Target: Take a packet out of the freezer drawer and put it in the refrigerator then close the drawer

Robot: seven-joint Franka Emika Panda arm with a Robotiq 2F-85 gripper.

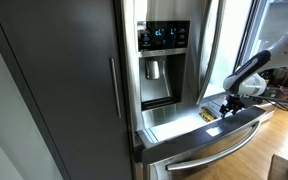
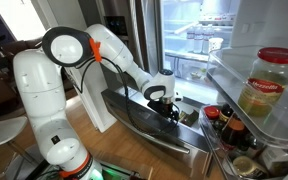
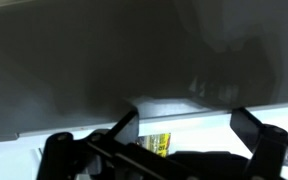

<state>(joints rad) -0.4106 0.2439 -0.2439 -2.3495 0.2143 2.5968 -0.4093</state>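
Observation:
The freezer drawer is pulled out below the refrigerator, showing its white inside; it also shows in an exterior view. The refrigerator's one door stands open, with lit shelves. My gripper hangs over the drawer's open end in both exterior views. In the wrist view the gripper is open and empty, up at the drawer's front rim. A yellow printed packet lies just below, near the left finger. A dark shape fills the bottom of the wrist view.
A dark grey cabinet panel with a slim handle stands beside the refrigerator. The open door's bins hold a large jar and bottles, close to the drawer's end. The robot base stands on a raised stand above the wooden floor.

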